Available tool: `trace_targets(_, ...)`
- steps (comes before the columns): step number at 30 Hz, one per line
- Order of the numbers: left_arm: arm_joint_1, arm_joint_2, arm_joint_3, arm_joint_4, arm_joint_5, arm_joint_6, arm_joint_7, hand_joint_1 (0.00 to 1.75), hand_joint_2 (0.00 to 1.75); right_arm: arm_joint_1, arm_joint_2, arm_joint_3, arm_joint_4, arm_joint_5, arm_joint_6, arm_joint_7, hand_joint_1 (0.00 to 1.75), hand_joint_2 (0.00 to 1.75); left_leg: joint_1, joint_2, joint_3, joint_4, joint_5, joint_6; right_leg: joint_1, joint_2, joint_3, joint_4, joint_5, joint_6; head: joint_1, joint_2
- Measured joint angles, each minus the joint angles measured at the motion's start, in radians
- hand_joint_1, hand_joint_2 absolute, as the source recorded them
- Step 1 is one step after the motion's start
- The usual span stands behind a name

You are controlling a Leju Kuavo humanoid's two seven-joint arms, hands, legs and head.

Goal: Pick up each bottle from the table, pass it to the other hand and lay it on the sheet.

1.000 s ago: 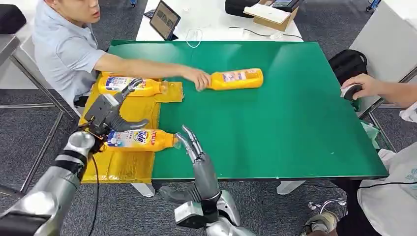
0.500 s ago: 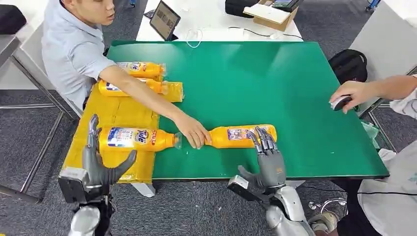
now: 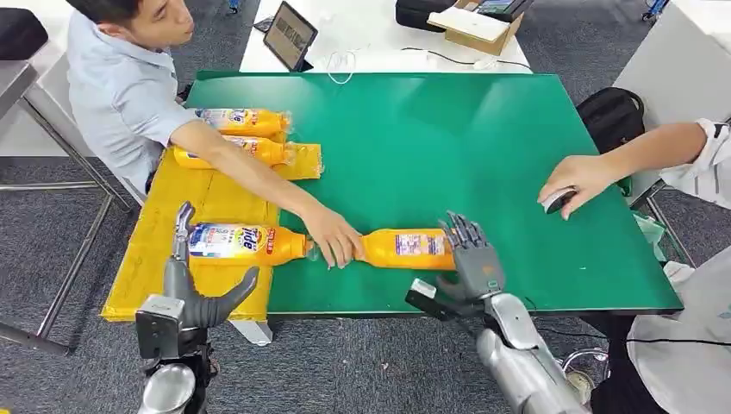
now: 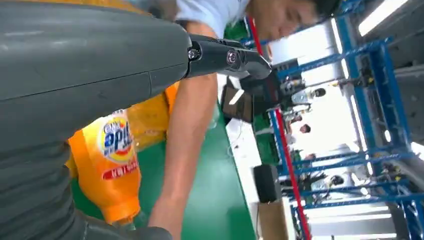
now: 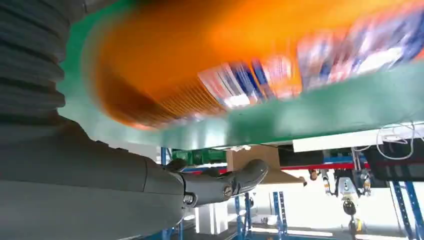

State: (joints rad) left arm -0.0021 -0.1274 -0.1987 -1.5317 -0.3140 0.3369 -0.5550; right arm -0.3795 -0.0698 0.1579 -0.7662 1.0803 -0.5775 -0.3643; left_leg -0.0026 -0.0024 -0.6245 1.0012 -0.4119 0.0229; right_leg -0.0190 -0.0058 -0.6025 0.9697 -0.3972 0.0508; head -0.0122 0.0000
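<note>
The next bottle for you is an orange plastic detergent bottle with a blue-and-white label [image 3: 405,247], lying on its side on the green tabletop [image 3: 483,147] near the front edge. Its neck points toward your left, and a person's hand [image 3: 334,240] rests on that cap end. Your right hand [image 3: 470,259] sits at the bottle's base, fingers apart and upright against the bottom end, holding nothing. In the right wrist view the bottle is a blurred orange shape close over the palm.

Judging by its look, the bottle is rigid moulded plastic, smooth and probably slippery, and likely fairly heavy if full. It would roll easily on its rounded side. The best hold is probably across the labelled body near the middle, thumb on one side and fingers on the other, rather than at the narrow neck.

Your left hand [image 3: 185,289] hovers at the front edge of the yellow sheet [image 3: 207,203], fingers spread, holding nothing. Just beyond it an orange bottle with a blue "Tide" label [image 3: 246,243] lies on the sheet, cap pointing toward the green tabletop. Two more orange bottles [image 3: 246,122] lie side by side at the sheet's far end, beside the person's arm.

A second person's hand [image 3: 576,183] holds a small black-and-white object over the tabletop's right side.
</note>
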Motion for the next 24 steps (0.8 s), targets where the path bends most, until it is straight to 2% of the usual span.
trace_targets(8,-0.042,-0.003,-0.021,0.055,0.008,-0.016,0.000,0.00,1.75,-0.148,0.000,0.042,0.195,0.043,0.031,0.049,0.00,1.75,0.000,0.000,0.000,0.000,0.000,0.000,0.000,0.000,0.000,0.000,0.000,0.000,0.000,0.000)
trace_targets(16,-0.057,-0.003,-0.021,0.090,0.006,-0.022,0.012,0.00,1.75,-0.208,0.002,0.053,0.287,0.024,0.108,0.066,0.00,1.75,0.000,0.000,0.000,0.000,0.000,0.000,0.000,0.000,0.000,0.000,0.000,0.000,0.000,0.000)
trace_targets(17,-0.058,-0.003,-0.020,0.094,0.006,-0.026,0.015,0.00,1.75,-0.213,0.002,0.052,0.295,0.007,0.130,0.066,0.70,1.75,0.000,0.000,0.000,0.000,0.000,0.000,0.000,0.000,0.000,0.000,0.000,0.000,0.000,0.000)
trace_targets(18,-0.060,-0.002,-0.020,0.099,0.006,-0.029,0.016,0.00,1.75,-0.217,0.004,0.052,0.303,-0.008,0.159,0.059,1.66,1.75,0.000,0.000,0.001,0.000,0.000,0.000,0.000,0.000,0.000,0.000,0.000,0.000,0.000,0.000)
trace_targets(19,-0.062,-0.002,-0.020,0.104,0.006,-0.034,0.017,0.00,1.75,-0.222,0.006,0.052,0.312,-0.024,0.186,0.054,1.73,1.75,0.000,0.000,0.001,0.000,0.000,0.000,0.000,0.000,0.001,0.000,0.000,0.000,0.000,0.000)
trace_targets(24,-0.078,0.001,-0.020,0.124,0.005,-0.054,0.018,0.00,1.75,-0.248,0.006,0.051,0.341,-0.045,0.262,0.015,1.71,1.75,0.000,0.000,0.006,0.000,0.000,0.000,0.000,0.000,0.005,0.000,0.000,0.000,0.000,0.000)
